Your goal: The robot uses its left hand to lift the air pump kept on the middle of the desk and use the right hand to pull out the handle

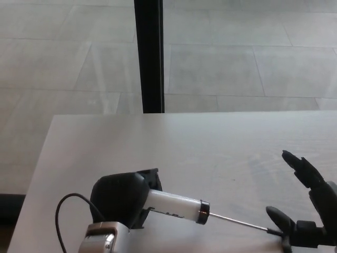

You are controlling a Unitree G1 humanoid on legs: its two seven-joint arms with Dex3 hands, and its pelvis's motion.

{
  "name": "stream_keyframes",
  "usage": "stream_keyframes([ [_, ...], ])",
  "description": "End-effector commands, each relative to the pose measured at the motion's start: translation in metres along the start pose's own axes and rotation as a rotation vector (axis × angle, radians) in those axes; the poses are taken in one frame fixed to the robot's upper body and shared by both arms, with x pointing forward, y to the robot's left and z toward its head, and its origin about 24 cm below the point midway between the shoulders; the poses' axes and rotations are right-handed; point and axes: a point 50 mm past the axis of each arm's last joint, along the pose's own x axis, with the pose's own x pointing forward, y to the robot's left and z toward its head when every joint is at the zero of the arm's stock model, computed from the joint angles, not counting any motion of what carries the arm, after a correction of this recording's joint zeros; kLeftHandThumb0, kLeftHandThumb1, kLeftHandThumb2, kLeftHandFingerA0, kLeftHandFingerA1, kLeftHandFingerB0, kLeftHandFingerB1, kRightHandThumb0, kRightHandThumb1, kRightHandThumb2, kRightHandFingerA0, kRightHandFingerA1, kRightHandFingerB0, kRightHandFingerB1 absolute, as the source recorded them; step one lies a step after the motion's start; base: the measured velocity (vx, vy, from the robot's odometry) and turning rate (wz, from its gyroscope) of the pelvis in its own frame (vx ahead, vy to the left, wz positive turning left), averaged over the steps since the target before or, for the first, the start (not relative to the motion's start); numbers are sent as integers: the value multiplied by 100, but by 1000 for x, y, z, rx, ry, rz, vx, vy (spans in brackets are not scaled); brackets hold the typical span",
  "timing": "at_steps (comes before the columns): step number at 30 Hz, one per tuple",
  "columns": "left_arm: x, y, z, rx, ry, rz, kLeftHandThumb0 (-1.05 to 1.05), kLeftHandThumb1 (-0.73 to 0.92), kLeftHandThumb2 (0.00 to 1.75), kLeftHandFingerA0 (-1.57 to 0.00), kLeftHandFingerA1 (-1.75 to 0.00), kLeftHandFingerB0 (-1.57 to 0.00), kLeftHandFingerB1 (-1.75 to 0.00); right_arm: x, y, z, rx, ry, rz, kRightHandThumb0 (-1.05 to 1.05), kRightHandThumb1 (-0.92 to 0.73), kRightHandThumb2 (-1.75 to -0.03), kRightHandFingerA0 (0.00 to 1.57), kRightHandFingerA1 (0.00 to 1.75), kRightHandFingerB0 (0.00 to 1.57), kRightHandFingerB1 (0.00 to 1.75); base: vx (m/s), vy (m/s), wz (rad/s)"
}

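Note:
My left hand point(120, 199) is shut on the air pump point(176, 206), a white cylinder with a black end cap, held low over the desk and pointing right and slightly down. Its thin metal rod point(237, 221) is drawn out to the right. The black handle point(284, 237) at the rod's end sits by the picture's lower edge, right beside the thumb of my right hand point(305, 211). That hand is open, fingers spread, with nothing in its grasp.
The pale desk point(210, 147) fills the lower half; its left edge runs diagonally at the left. A black cable point(66, 211) loops by my left wrist. Beyond the desk are a tiled floor and a dark vertical post point(149, 52).

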Motion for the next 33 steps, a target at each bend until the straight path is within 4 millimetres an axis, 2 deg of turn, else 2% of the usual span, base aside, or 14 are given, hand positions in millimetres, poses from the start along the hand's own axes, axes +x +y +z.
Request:
stream_keyframes([
  [1, 1, -9, -63, 127, 410, -212, -31, 86, 70, -72, -124, -61, -69, -4, -1, -6, 76, 62, -76, -72, -59, -93, 4, 34, 18, 44, 0, 0, 0],
  [5, -1, -13, -84, 143, 511, -233, -28, 80, 64, -70, -150, -63, -85, -5, -2, -2, 117, 24, -117, -70, -60, -91, 8, 48, 26, 45, 0, 0, 0],
  [8, -4, -16, -90, 196, 504, -295, -34, 75, 62, -64, -114, -43, -54, -6, -5, 0, 142, -4, -164, -68, -59, -92, 16, 52, 32, 48, 0, 0, 0],
  [10, -2, -19, -89, 247, 459, -354, -31, 79, 63, -65, -104, -51, -55, -5, -5, 2, 164, -18, -195, -63, -71, -62, 23, 47, 43, 34, 0, 0, 0],
  [12, -2, -18, -86, 220, 389, -385, -26, 73, 69, -58, -87, -54, -58, -4, -5, 2, 183, -15, -213, -65, -57, -90, 20, 55, 34, 49, 0, 0, 0],
  [15, 0, -18, -82, 317, 302, -429, -27, 64, 69, -62, -111, -45, -56, -4, -5, 3, 189, -25, -230, -64, -57, -90, 21, 58, 31, 48, 0, 0, 0],
  [16, 0, -18, -81, 371, 266, -454, -28, 57, 70, -66, -121, -32, -48, -4, -5, 2, 188, -28, -234, -61, -71, -62, 23, 57, 37, 35, 0, 0, 0],
  [20, 2, -12, -75, 380, 250, -501, -51, 46, 56, -1, -52, -2, -26, -3, -7, 3, 186, -33, -252, -65, -70, -62, 21, 63, 30, 33, 0, 0, 0],
  [21, 4, -7, -75, 370, 249, -513, -71, 41, 78, 0, -10, 0, 0, -3, -7, 3, 176, -35, -258, -68, -71, -62, 19, 64, 24, 32, 0, 0, 0],
  [22, 5, 0, -74, 389, 222, -521, -72, 44, 54, 0, 0, 0, 0, -3, -7, 3, 173, -33, -260, -73, -56, -89, 13, 59, 12, 42, 0, 0, 0],
  [23, 6, 3, -72, 419, 191, -517, -79, 44, 55, 0, 0, 0, 0, -2, -7, 3, 175, -28, -263, -72, -69, -61, 11, 55, 15, 29, 0, 0, 0],
  [24, 7, 7, -70, 446, 162, -510, -82, 46, 55, 0, 0, 0, 0, -2, -7, 3, 177, -27, -265, -81, -55, -91, 0, 50, 12, 38, 0, 0, 0],
  [28, 12, 27, -57, 464, 46, -474, -94, 46, 56, 0, 0, 0, 0, -1, -9, 4, 157, -30, -272, -84, -58, -96, 5, 17, 7, 18, 0, 0, 0],
  [33, 12, 46, -43, 317, -38, -452, -94, 53, 57, 0, 0, 0, 0, -1, -9, 4, 154, -24, -270, -87, -59, -99, 1, 14, 2, 16, 0, 0, 0],
])
